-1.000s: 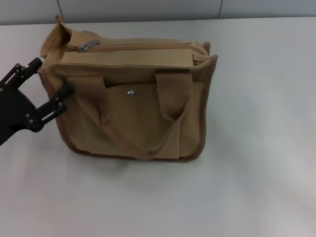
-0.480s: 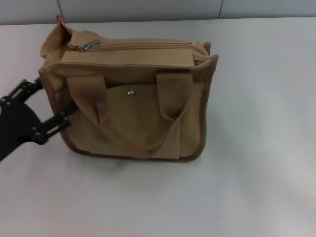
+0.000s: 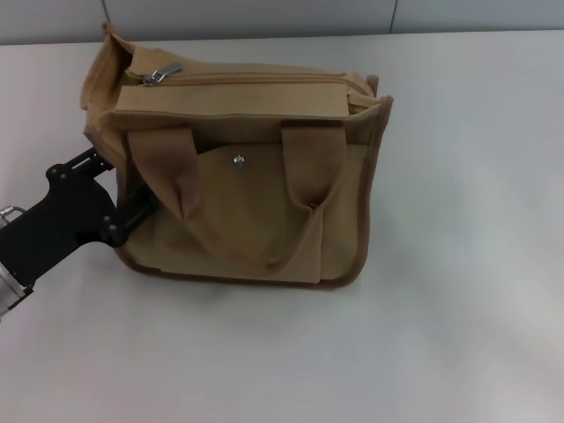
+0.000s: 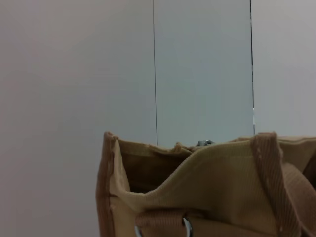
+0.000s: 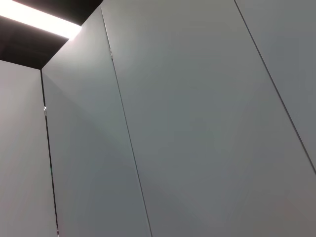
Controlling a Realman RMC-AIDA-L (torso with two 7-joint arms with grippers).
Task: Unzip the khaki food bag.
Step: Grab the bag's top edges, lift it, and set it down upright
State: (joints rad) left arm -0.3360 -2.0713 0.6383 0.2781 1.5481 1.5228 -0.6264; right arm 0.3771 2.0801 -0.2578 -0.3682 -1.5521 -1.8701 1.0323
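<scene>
The khaki food bag (image 3: 256,203) stands upright on the white table (image 3: 458,291), front pocket and metal snap (image 3: 238,160) facing me. Its zipper runs along the top, closed, with the silver pull (image 3: 162,74) at the bag's left end. My left gripper (image 3: 122,187) is open at the bag's left side. One finger lies behind the left edge, the other in front of the lower left corner. The left wrist view shows the bag's end panel (image 4: 217,187) close up and the pull (image 4: 205,143) just over the rim. My right gripper is out of view.
A grey panelled wall (image 3: 264,16) runs along the table's far edge, just behind the bag. Bare white tabletop spreads to the right of the bag and in front of it. The right wrist view shows only wall panels (image 5: 197,123) and a dark ceiling with a bright light strip.
My left gripper has moved right and toward the bag, from beside it to straddling its left edge. The bag's top left corner has shifted slightly right and back.
</scene>
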